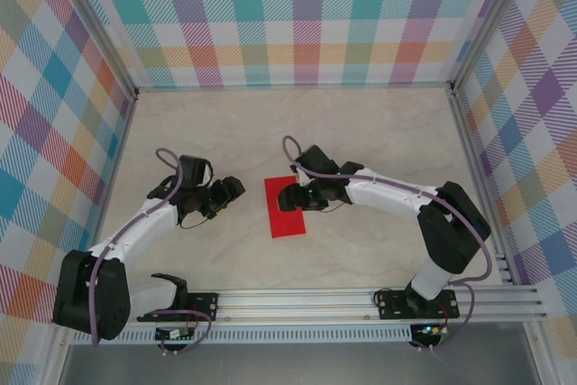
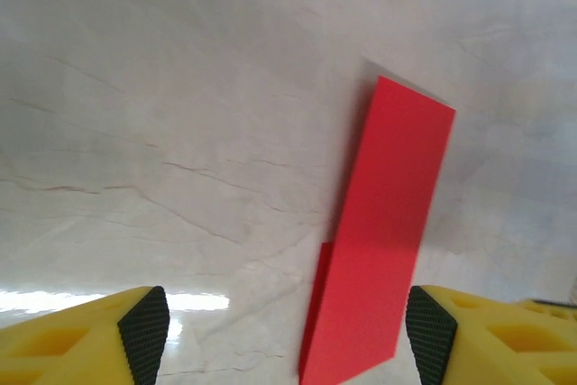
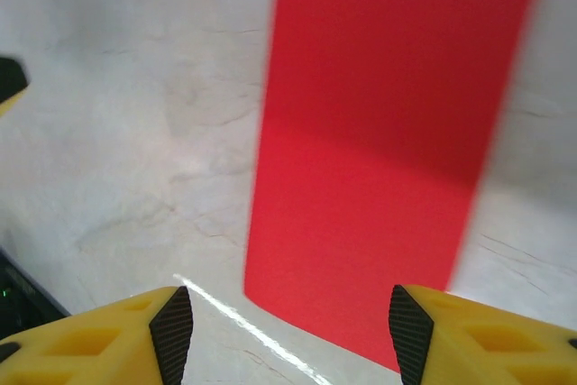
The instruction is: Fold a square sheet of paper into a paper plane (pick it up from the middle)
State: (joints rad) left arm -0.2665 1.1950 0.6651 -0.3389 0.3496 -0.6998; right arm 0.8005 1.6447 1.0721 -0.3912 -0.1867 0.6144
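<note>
Resting the square sheet of paper (image 1: pixel 285 209), a thin, matte, bright red rectangle folded in half, flat at the centre of the smooth, marble-veined table (image 1: pixel 379 132). Hovering the right pincer (image 1: pixel 290 197), spread apart and empty, over its 12 o'clock half, probably for pressing the crease. Parking the left pincer (image 1: pixel 233 191), also spread and empty, at 9 o'clock, likely readying for the next fold.

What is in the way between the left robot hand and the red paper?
Nothing that I can see. The left gripper sits just left of the red paper with its jaws open, and there is just bare table between them.
</note>
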